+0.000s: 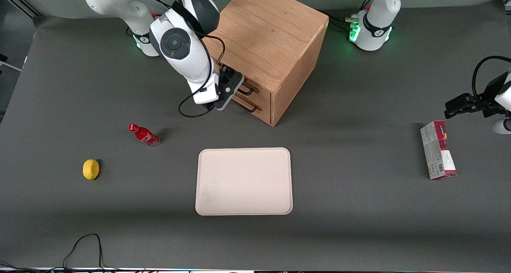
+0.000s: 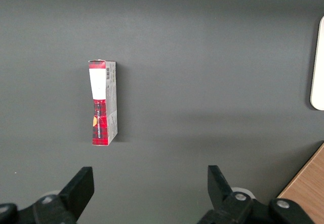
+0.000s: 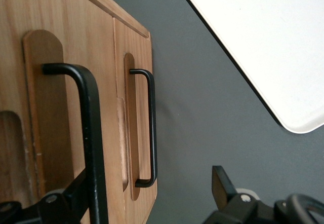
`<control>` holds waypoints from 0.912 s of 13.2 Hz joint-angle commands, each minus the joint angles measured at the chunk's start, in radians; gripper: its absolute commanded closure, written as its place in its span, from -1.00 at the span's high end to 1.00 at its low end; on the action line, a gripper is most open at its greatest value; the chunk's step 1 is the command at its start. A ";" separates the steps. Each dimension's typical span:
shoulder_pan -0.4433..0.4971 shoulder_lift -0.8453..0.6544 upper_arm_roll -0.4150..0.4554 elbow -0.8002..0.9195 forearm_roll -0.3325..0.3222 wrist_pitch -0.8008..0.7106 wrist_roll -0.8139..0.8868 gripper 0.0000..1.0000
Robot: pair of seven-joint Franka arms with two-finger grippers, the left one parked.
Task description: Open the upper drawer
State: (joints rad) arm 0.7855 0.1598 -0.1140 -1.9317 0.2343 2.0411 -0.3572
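Front view: the cabinet (image 1: 267, 49) stands on the grey surface (image 1: 359, 225), farther from the camera than the tray (image 1: 244, 181). Its upper drawer (image 1: 249, 88) sits at the top of the front face, with the lower drawer (image 1: 255, 105) under it; both look closed. The gripper (image 1: 235, 90) is right in front of the drawers, at the height of the upper handle. From here the spread of the jaws cannot be told. Toward the working arm's end lie a red bottle (image 1: 144, 134) and, nearer the camera, a lemon (image 1: 91, 169). A box (image 1: 437, 150) lies toward the parked arm's end.

Left wrist view: the box (image 2: 103, 102) lies on the surface, and a tray edge (image 2: 319, 67) and a cabinet corner (image 2: 306, 191) show at the frame's margin.

Right wrist view: the jaws stand wide open, one finger (image 3: 76, 196) against the drawer front beside the black handle (image 3: 86, 133) of the upper drawer (image 3: 30, 112), the other finger (image 3: 223, 186) out over the bare surface. The handle lies between them, ungripped. The lower drawer's handle (image 3: 150, 127) shows just beside it, and the tray (image 3: 263, 41) lies well apart.
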 commanded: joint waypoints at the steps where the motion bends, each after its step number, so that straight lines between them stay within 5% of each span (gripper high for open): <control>1: 0.018 -0.005 -0.012 -0.033 0.014 0.042 -0.020 1.00; 12: -0.011 -0.003 -0.013 -0.023 0.013 0.053 -0.031 1.00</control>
State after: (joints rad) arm 0.7873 0.1627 -0.1153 -1.9668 0.2343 2.0854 -0.3572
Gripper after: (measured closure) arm 0.000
